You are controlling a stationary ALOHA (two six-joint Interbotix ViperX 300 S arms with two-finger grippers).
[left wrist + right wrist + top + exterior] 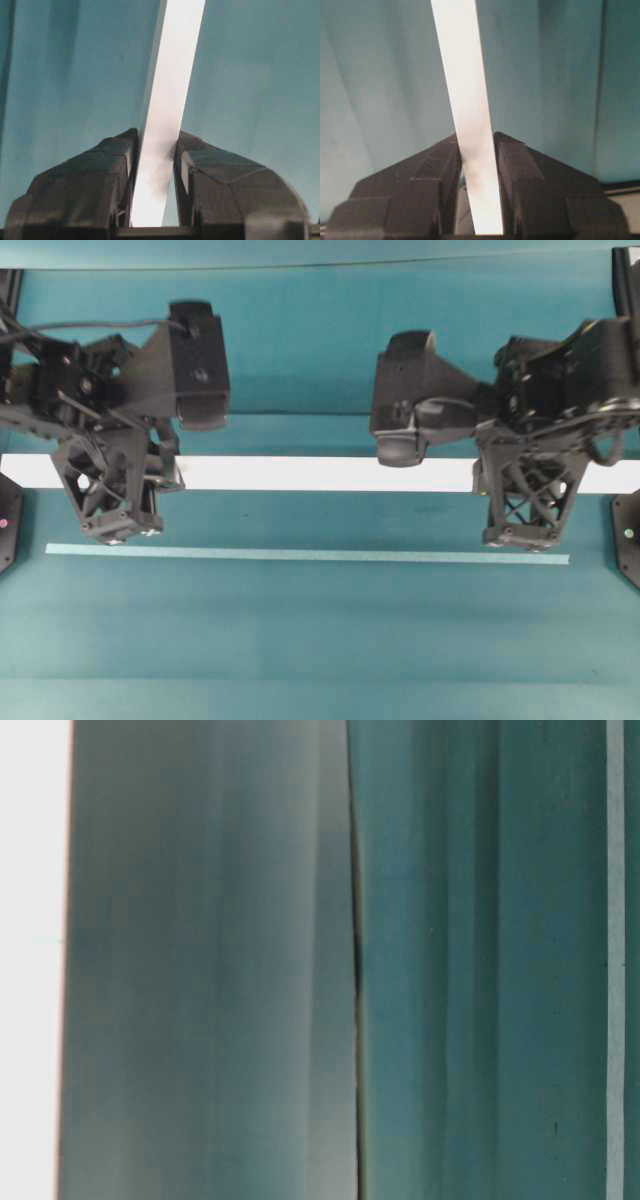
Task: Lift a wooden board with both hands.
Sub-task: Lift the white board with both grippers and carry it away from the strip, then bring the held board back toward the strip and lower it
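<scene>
The wooden board (320, 474) is a long white plank held up above the teal table from left to right. My left gripper (120, 480) is shut on it near its left end. In the left wrist view the board (170, 90) runs between the two black fingers of the left gripper (156, 142), which press its edges. My right gripper (525, 480) is shut on the board near its right end, and the right wrist view shows the right gripper (475, 142) pinching the board (465, 75). The board is off the table.
A thin pale teal strip (300, 554) lies on the table in front of the board, parallel to it. Black mounts stand at the left edge (8, 515) and the right edge (628, 535). The table-level view is blurred, with a grey surface (200, 970) close to the lens.
</scene>
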